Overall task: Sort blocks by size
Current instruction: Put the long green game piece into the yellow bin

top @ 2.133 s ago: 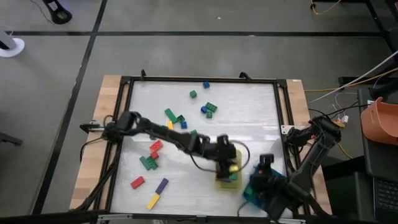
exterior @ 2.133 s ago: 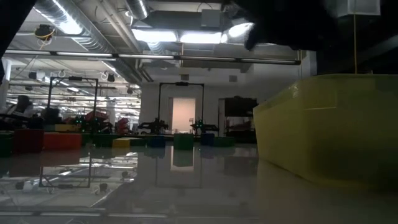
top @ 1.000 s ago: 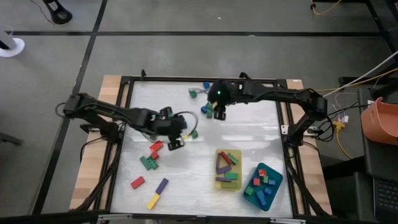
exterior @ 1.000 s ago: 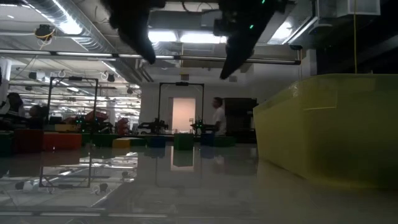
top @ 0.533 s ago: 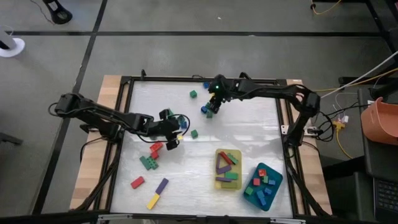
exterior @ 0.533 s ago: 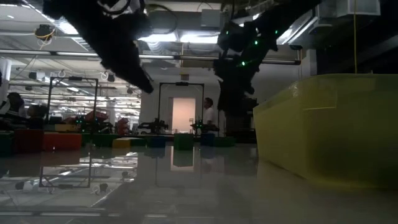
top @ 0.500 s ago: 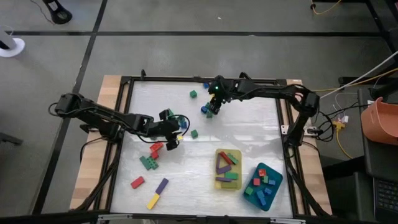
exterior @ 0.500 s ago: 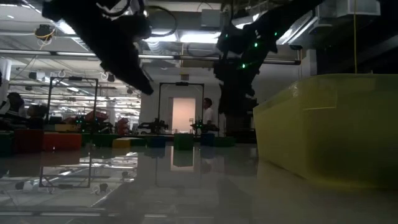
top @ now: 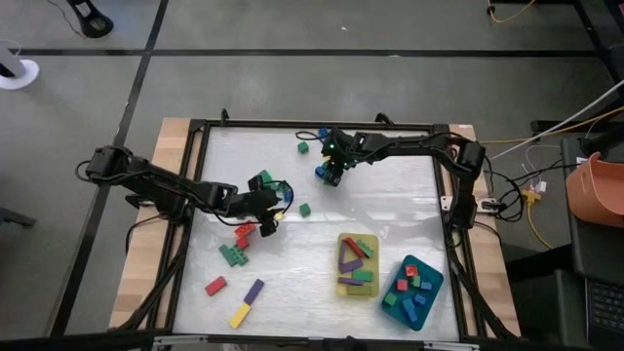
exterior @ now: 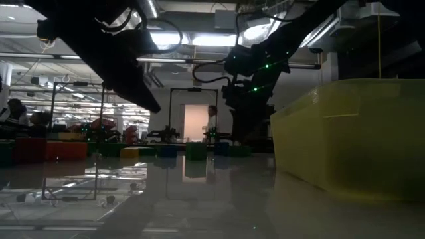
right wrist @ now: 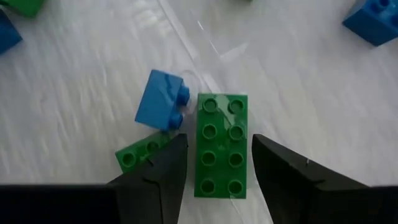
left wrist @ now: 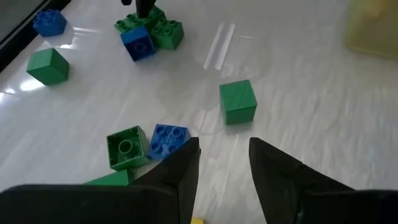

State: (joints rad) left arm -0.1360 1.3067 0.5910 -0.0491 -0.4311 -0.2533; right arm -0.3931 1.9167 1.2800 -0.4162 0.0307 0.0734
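The tabletop (top: 390,210) carries a yellow tray (top: 357,265) and, beside it, a teal tray (top: 411,291), both holding sorted blocks.

The right gripper (right wrist: 214,163) is low over the far middle of the tabletop, its fingers apart. A long green block (right wrist: 221,144) lies flat between them, studs up, though no finger visibly touches it. A small blue block (right wrist: 160,101) lies tipped on its side just beside that block, and another green block (right wrist: 142,153) lies beside the near finger.

The left gripper (left wrist: 224,160) hangs left of centre, fingers apart with bare tabletop between them. A small green cube (left wrist: 237,101) sits just ahead of it; a blue block (left wrist: 168,140) and a green block with its hollow underside showing sit touching, just beside one finger.

No writing or label can be read anywhere.
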